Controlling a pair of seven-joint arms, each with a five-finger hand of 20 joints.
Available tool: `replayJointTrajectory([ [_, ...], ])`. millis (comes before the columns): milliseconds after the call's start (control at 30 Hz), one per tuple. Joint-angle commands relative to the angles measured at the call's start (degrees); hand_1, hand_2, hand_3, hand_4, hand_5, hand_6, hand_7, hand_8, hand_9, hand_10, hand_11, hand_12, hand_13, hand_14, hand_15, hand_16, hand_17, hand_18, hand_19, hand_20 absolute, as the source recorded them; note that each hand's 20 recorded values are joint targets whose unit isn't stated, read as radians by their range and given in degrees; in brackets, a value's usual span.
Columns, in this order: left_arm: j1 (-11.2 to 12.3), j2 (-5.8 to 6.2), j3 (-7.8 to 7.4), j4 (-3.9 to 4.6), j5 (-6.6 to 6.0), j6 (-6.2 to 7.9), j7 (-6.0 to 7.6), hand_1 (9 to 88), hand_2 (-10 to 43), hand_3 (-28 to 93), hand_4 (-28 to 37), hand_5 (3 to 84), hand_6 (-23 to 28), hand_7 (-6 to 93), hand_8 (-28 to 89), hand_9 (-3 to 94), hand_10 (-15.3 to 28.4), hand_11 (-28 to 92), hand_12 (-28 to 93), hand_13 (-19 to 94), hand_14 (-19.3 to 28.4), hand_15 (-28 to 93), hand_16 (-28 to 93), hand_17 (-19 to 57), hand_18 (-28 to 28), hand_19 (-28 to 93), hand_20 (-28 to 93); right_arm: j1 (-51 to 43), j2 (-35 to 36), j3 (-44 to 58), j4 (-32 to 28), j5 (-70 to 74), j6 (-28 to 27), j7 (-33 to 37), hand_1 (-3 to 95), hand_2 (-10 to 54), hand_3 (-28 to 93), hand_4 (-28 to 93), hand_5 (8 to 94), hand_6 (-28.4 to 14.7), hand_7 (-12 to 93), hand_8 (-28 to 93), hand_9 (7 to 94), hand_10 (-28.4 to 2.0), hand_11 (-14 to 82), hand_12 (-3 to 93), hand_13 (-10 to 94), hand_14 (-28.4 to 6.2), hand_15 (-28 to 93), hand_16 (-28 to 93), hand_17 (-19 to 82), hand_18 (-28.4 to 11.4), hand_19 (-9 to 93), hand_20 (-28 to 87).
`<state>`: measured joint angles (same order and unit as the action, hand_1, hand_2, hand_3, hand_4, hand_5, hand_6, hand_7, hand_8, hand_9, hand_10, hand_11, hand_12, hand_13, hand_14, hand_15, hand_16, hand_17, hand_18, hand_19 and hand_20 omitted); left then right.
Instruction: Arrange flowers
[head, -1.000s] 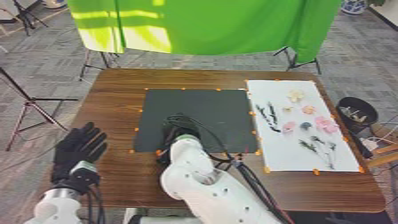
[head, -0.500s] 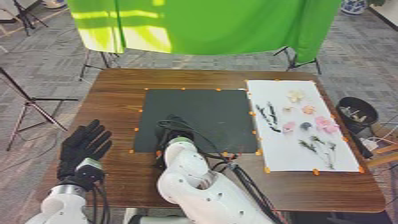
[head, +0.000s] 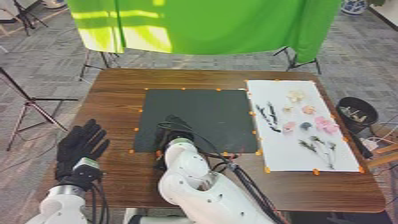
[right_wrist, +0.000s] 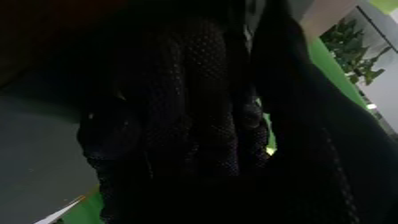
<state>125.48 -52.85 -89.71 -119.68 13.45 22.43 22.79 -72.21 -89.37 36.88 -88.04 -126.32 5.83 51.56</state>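
My right hand (head: 174, 129) is over the left part of the black mat (head: 206, 102), its dark glove hard to separate from the mat. In the right wrist view the hand (right_wrist: 200, 125) is in deep shadow, and nothing held can be made out. Left of the mat, my left hand (head: 80, 146) has its fingers straight. On the white sheet (head: 275, 159) lie a cream flower (head: 296, 95), a pink flower (head: 309, 109), larger pink blooms (head: 327, 125), a grey-blue flower (head: 306, 125), dark twigs (head: 272, 119) and green stems (head: 319, 150).
Orange tape pieces mark the edges of the mat and the sheet on the brown table (head: 124, 95). A black bin (head: 357, 107) stands beyond the table's right edge. Cables run along my right arm. A green cloth (head: 204, 30) hangs behind the table.
My right hand has shifted slightly left over the mat. My left hand has moved a little, its fingers still straight. The flowers and stems have stayed put.
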Motion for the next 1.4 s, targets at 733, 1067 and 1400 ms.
replayJointTrajectory([
  [733,5.5,-2.71,-5.43,-2.38,0.08,-7.43,7.49,29.2,9.7,73,-26.0,39.1,9.3,13.4,-8,27.7,15.1,25,11,18,14.3,34,-7,-6.2,14.5,33,9,-1.9,27.3,13.5,-20.5,8.7,4.0,-14.0,31.2,-9.5,81,-24,39.1,-11.0,22,-11,53.3,-22.6,23.3,17.8,65,-17.3,60,21,40,-24.8,93,23],
  [1067,4.6,-3.27,-5.41,-2.79,1.76,-10.91,9.01,29.4,9.8,73,-26.3,40.0,9.1,11.3,-7,30.4,14.4,21,11,20,13.0,27,-6,-3.9,12.2,30,8,-22.2,43.7,39.9,-33.2,7.1,-3.5,-10.9,38.3,-9.5,83,-26,46.8,-5.5,18,-12,53.5,-17.1,12.6,15.9,61,-14.6,52,20,33,-22.2,85,23],
  [1400,6.0,-3.56,-5.59,-3.34,1.51,-10.3,9.63,29.3,10.1,73,-26.3,40.5,9.3,10.6,-7,31.4,14.9,21,11,21,13.9,28,-6,-3.6,12.0,30,8,-36.5,45.6,56.3,-37.3,6.3,-12.3,-1.6,34.5,-9.5,81,-27,44.3,-8.5,12,-10,48.1,-19.8,9.2,16.0,57,-16.3,51,20,31,-23.2,84,26],
])
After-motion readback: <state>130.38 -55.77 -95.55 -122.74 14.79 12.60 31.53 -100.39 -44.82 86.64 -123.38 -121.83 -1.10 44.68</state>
